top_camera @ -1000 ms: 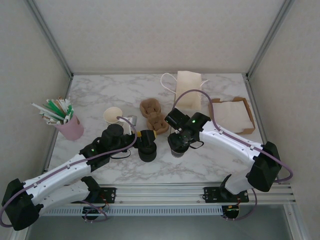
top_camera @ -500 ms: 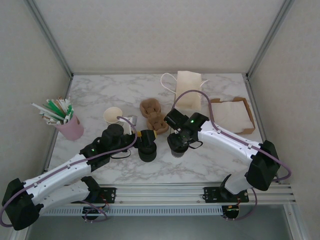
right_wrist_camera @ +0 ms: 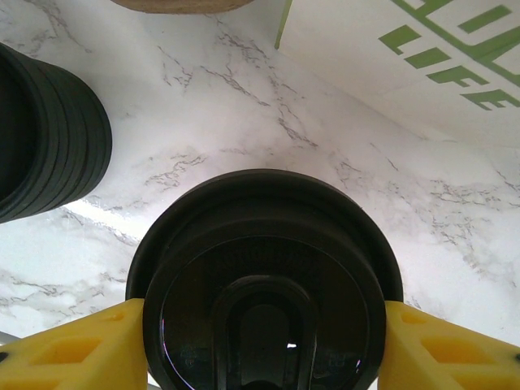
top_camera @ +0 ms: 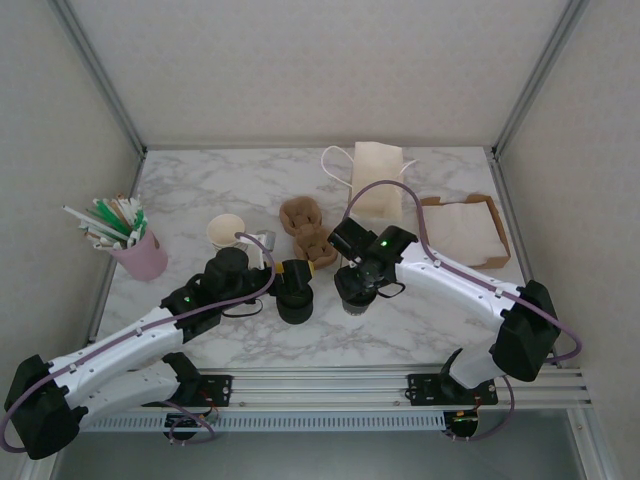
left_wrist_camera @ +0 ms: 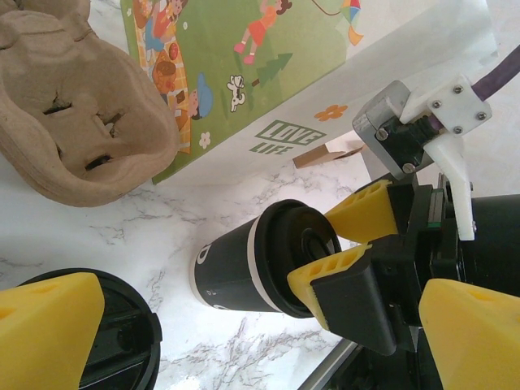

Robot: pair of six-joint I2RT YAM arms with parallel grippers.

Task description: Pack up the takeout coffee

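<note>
Top external view, left to right: a pink cup (top_camera: 143, 258) stands near the left edge of the marble table (top_camera: 200, 185), stuffed with white and green straws (top_camera: 108, 222) that fan out to the left. Right of it sits a stack of lidless cream cups (top_camera: 226, 231), mouth up. The left gripper (top_camera: 291, 279) hangs just above a squat stack of black lids (top_camera: 294, 308). In the left wrist view its yellow fingers stand wide apart, one at each side of the frame, so it is open, and the lid stack lies by the left finger. On the far side of the lids lies a brown moulded-pulp cup carrier (top_camera: 308, 232).

Right of the lid stack, near the table's middle, the takeout coffee (top_camera: 352, 303) stands upright on the marble. The right gripper (top_camera: 357, 290) is clamped on it from above: the right wrist view shows a yellow finger pressed against each side of the lid's rim. The cup has a dark wall with a small white mark low down and a pale band under the rim. Its round black plastic lid has a raised centre.

Farther back is a paper bag (top_camera: 377, 180) with white handles, one face printed with a green cartoon scene and the words LOVE LIFE. Farthest right, an open brown cardboard tray (top_camera: 495, 232) holds a pale sheet of paper (top_camera: 460, 230).
</note>
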